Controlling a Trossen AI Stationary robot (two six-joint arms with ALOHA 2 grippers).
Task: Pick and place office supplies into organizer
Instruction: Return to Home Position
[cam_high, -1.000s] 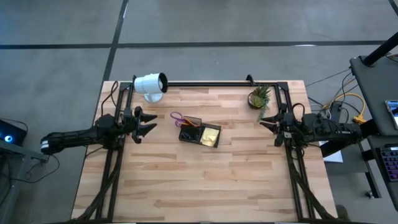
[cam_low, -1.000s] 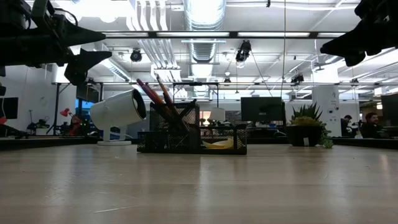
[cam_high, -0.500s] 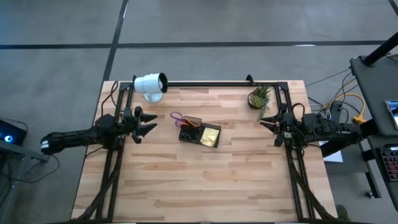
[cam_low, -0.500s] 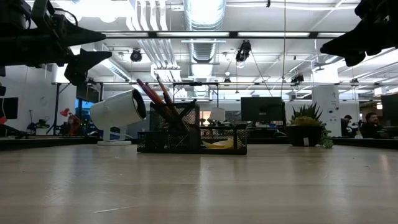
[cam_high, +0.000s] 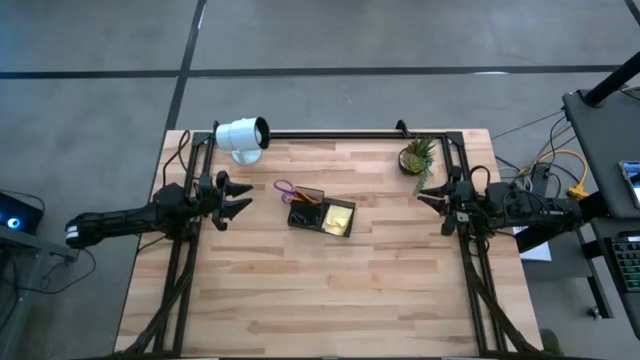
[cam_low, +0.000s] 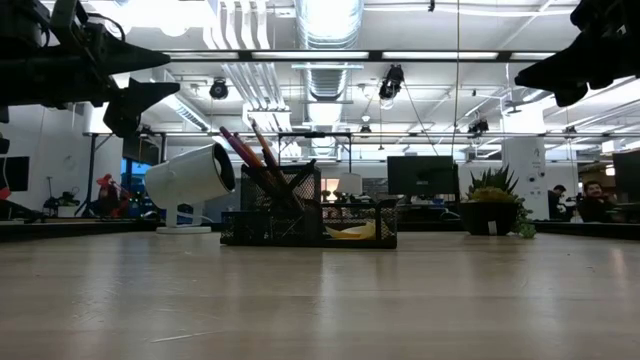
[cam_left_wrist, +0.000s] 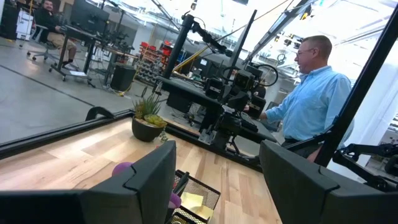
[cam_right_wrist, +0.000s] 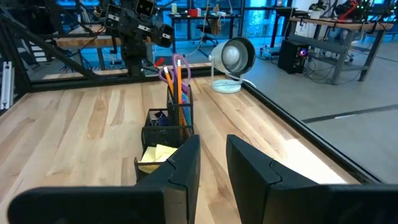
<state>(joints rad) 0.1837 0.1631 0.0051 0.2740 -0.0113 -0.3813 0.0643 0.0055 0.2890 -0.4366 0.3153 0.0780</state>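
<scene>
Wooden surface (cam_high: 330, 300) is carrying organizer (cam_low: 298, 205) near centre, already holding scissors (cam_high: 285, 187), pens (cam_right_wrist: 181, 87) and sticky pad (cam_high: 338, 217); nothing loose visible, task looking done. Left gripper (cam_high: 246, 196) is hovering at its 9 o'clock, fingers apart; right gripper (cam_high: 425, 197) at 3 o'clock, narrowly apart.

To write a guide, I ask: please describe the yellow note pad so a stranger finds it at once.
On the wooden table stands a black mesh organizer. The pad lies in its low section, on the potted plant's side. It alone is flat and yellow; the pens stick upward.
</scene>
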